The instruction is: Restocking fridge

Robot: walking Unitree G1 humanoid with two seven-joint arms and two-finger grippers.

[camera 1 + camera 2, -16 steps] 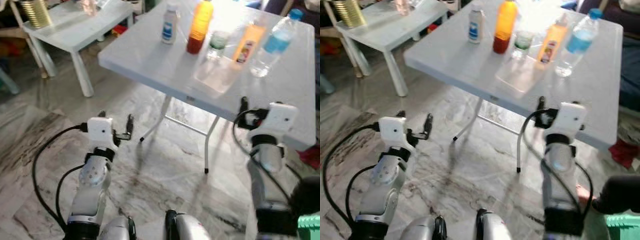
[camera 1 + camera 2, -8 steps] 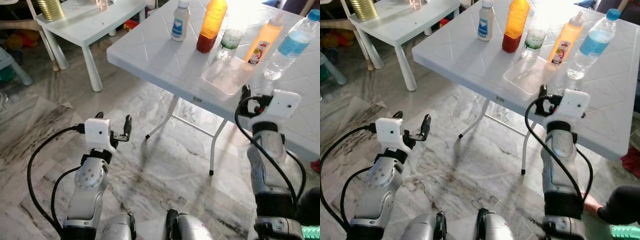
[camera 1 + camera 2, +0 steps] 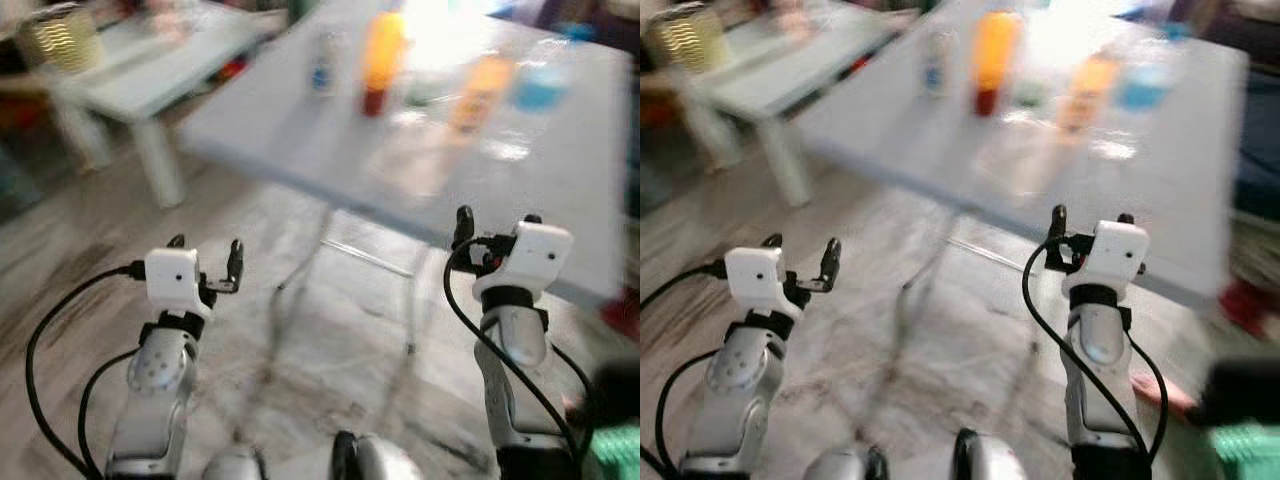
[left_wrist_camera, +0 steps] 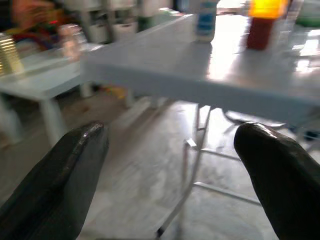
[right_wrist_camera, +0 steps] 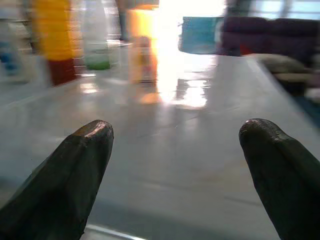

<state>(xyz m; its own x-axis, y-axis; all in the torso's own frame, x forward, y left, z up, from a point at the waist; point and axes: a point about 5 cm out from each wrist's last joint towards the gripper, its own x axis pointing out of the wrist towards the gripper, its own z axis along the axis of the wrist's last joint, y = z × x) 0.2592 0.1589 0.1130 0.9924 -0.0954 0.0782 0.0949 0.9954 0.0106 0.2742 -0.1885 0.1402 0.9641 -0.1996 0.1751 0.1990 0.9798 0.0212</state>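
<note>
1. A yellow ribbed can [image 3: 62,42] stands at the far left on a small white side table [image 3: 140,80], blurred in the head views.
2. The left gripper [image 3: 205,262] is raised over the marble floor [image 3: 300,350], short of the table's near edge; its two black fingers [image 4: 65,170] are spread wide with nothing between them.
3. A white folding table [image 3: 300,140] carries the drinks in a row along its far side, all smeared by blur.
4. Leftmost on it is a small white bottle with a blue label [image 3: 322,62].
5. Just beside that stands a tall orange bottle with a dark red base [image 3: 380,55].
6. A short clear bottle with a green band [image 5: 97,47] comes next, near the orange one.
7. A slim orange sauce bottle [image 3: 475,90] follows, then a water bottle with a blue label [image 3: 545,85] at the right end.
8. The right gripper [image 3: 492,225] hangs at the table's near edge, above the tabletop; its fingers [image 5: 75,170] are wide apart and empty, well short of the bottles.
</note>
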